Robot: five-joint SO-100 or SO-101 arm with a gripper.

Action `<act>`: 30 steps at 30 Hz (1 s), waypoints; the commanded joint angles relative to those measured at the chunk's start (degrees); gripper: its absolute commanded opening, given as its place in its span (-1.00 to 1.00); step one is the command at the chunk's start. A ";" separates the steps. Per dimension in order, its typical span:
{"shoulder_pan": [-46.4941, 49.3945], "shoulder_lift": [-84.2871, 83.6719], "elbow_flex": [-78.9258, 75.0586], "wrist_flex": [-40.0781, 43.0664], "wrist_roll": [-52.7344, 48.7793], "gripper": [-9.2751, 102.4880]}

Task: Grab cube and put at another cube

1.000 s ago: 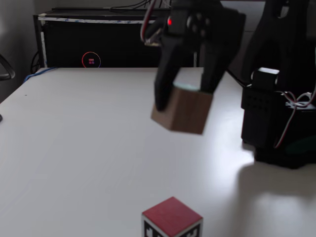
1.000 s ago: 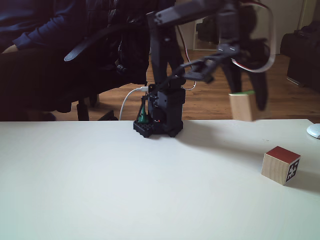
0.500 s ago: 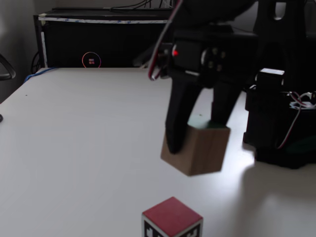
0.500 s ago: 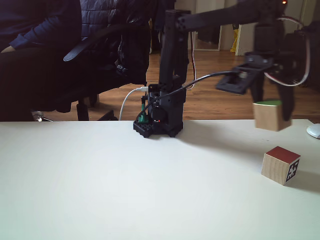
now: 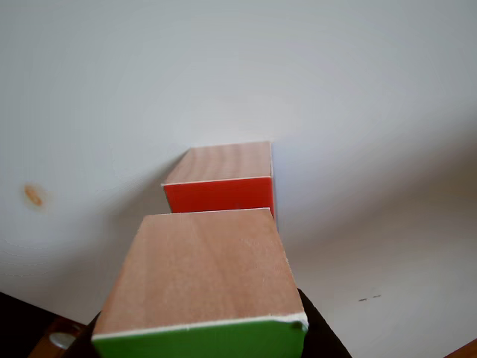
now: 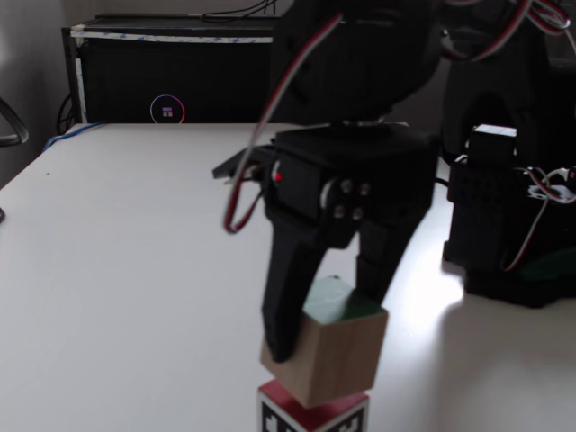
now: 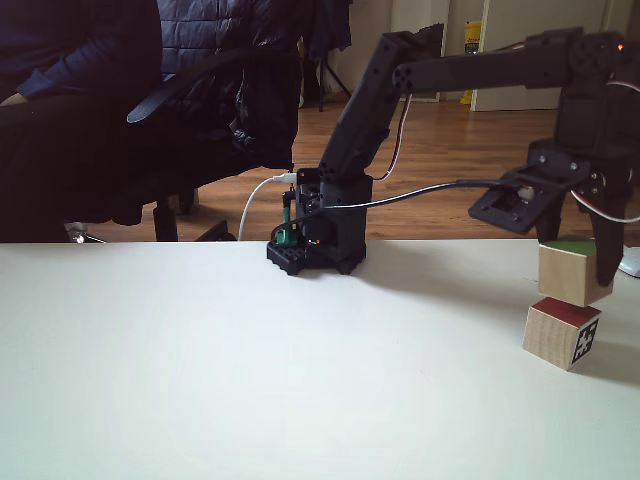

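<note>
Cube point(image 6: 328, 354): green top, bare tan wood sides. Another cube point(image 7: 560, 333): red top, tan wood side, black-and-white marker. Gripper point(image 6: 326, 337): black. Table point(image 7: 250, 370): white.

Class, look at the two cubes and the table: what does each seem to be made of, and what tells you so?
The held cube looks like wood: grain shows on its bare face, with one side painted green. The lower cube also looks wooden, with a grainy side and a red-orange painted top. The table is smooth and white, perhaps laminate; its material cannot be told for sure.
</note>
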 commanded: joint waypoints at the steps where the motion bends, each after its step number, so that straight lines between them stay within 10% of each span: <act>1: 0.62 0.18 -4.22 1.05 0.35 -0.61; 30: 1.85 -6.15 -8.53 3.43 0.53 -0.51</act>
